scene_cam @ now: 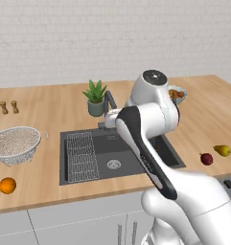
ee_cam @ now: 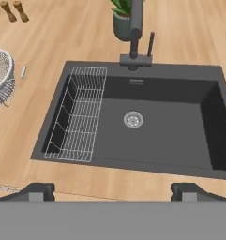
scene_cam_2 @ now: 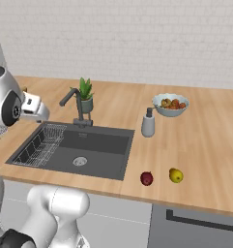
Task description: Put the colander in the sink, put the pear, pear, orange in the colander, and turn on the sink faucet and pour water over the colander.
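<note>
Hovering above the sink (ee_cam: 170, 136), I see my gripper (ee_cam: 112, 191) spread wide with nothing between its fingertips. My colander (scene_cam: 15, 143) sits on the counter (scene_cam: 54, 110) left of the basin, with the orange (scene_cam: 7, 185) nearer the front edge. On the right side, the red pear (scene_cam_2: 146, 178) and yellow pear (scene_cam_2: 175, 175) lie close together. A wire rack (ee_cam: 79, 115) fills the sink's left part, and the faucet (scene_cam_2: 73, 104) stands behind it.
</note>
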Robot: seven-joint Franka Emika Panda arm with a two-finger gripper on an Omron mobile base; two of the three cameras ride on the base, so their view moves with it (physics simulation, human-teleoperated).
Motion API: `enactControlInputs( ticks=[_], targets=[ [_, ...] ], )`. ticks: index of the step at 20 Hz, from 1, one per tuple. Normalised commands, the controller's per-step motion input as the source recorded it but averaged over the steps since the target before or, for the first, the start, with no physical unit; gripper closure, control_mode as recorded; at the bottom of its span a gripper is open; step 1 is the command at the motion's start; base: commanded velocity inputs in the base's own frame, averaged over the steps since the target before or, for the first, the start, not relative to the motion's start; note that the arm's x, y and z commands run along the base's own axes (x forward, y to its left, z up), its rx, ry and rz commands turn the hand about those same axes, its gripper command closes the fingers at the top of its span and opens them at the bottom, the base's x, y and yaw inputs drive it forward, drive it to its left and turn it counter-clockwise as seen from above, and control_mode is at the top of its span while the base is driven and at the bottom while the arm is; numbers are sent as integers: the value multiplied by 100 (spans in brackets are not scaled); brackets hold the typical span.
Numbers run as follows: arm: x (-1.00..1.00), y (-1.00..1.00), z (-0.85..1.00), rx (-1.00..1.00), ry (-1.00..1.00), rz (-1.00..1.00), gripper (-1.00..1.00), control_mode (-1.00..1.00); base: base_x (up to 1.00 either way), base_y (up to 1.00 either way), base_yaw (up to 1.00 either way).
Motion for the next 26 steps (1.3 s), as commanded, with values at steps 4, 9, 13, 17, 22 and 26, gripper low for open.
enactControlInputs(
  ticks=[4, 9, 13, 17, 22, 26],
  targets=[
    [0, 83, -7, 19, 2, 0, -100, -100, 0, 0, 0],
    [6, 63, -34, 17, 17, 0, -100, -100, 0, 0, 0],
    [13, 71, -25, 3, 8, 0, -100, -100, 0, 0, 0],
    [10, 66, 0, 0, 0, -2, -100, -100, 0, 0, 0],
    [29, 60, 0, 0, -1, -5, -100, -100, 0, 0, 0],
    [41, 35, 0, 0, 4, -2, -100, -100, 0, 0, 0]
  ],
)
